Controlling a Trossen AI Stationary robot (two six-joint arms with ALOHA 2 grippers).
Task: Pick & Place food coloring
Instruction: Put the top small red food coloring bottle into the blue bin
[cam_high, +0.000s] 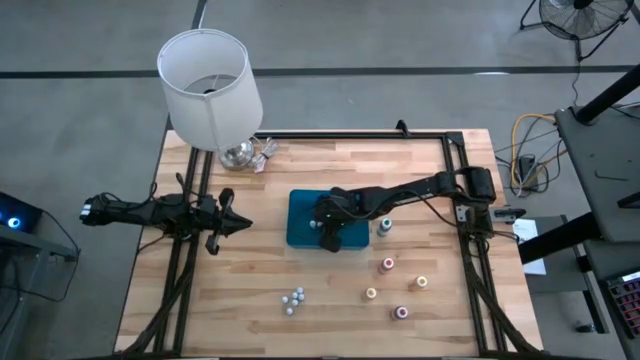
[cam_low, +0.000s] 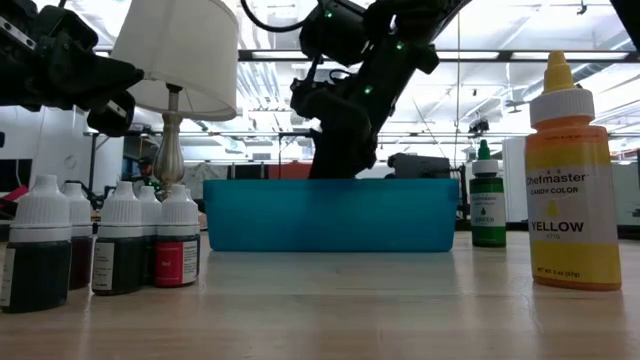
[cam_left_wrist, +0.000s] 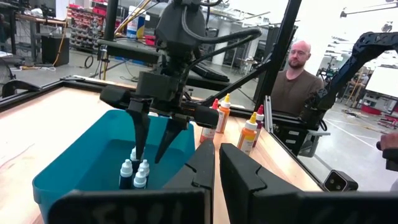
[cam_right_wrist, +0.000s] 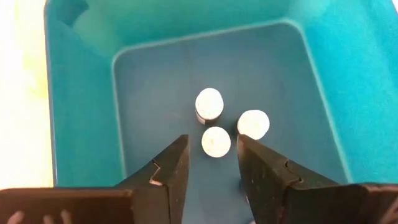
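A blue tray sits at the table's middle. Four small white-capped bottles stand in it. My right gripper hangs open over them, fingers pointing down into the tray; it also shows in the left wrist view and the high view. The food coloring bottles stand upright on the table right of the tray: green top, red, orange, yellow, pink. My left gripper waits shut and empty left of the tray.
A cluster of small white-capped bottles stands near the front edge. A lamp with a white shade stands at the far left. A black frame runs along the table's far edge and sides. A person sits beyond the table.
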